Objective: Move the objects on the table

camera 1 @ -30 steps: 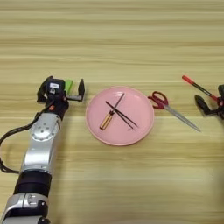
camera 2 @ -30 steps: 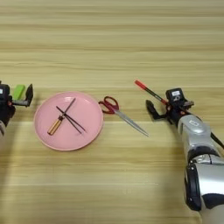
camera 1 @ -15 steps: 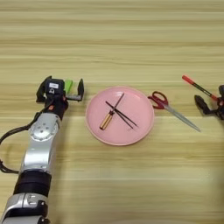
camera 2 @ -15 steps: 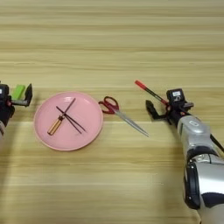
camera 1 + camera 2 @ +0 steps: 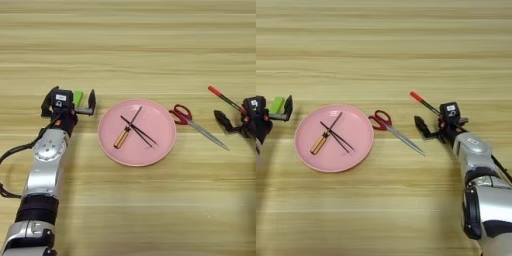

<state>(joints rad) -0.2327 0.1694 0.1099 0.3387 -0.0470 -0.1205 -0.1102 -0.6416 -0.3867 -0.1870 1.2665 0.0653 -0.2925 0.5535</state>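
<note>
Between right gripper [image 5: 432, 122] wide jaws: pen [image 5: 423, 103] | left gripper [image 5: 70, 104] wide, idle

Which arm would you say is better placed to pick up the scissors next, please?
Probably the right. Its end effector sits just right of the scissors' blade tip, on bare table, though a red-tipped pen lies against it. The left end effector waits left of the pink plate.

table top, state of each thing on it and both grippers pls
pink plate: flat on the table, holding the screwdriver and tweezers
screwdriver: lying in the plate
tweezers: lying in the plate, crossing the screwdriver's shaft
scissors: closed, flat on the table right of the plate
pen: slanted, its lower end at the right gripper
left gripper: open, a green piece on the table below its fingers
right gripper: at the pen's lower end
</note>
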